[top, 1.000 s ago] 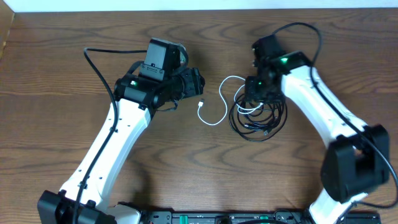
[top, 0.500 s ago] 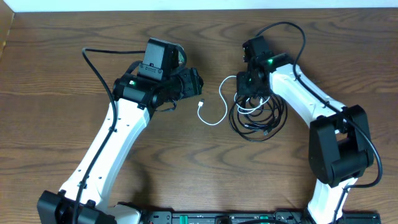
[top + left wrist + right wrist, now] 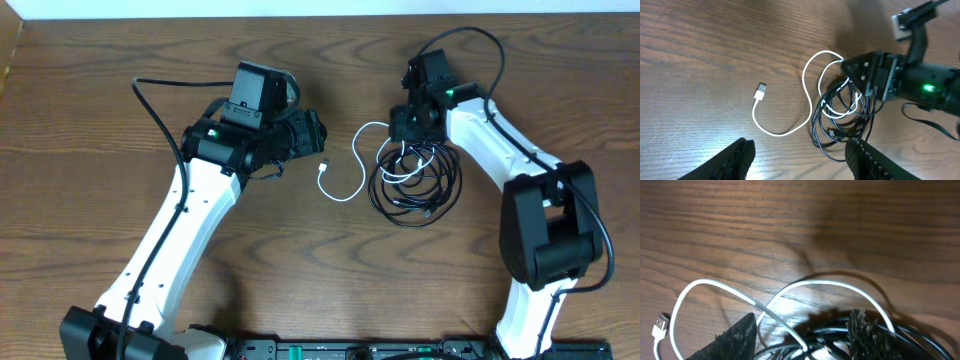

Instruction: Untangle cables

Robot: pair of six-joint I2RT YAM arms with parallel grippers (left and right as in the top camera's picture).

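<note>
Sliding my right gripper (image 3: 802, 335) up to the cables' (image 3: 415, 185) upper edge, jaws half-open astride them, nothing freed yet; left gripper (image 3: 800, 157) wide, empty.

Black cables (image 3: 925, 335) (right wrist view) run off the bottom edge.

Brown wood-grain table (image 3: 300, 280) — white strip (image 3: 300, 8) beyond
</note>
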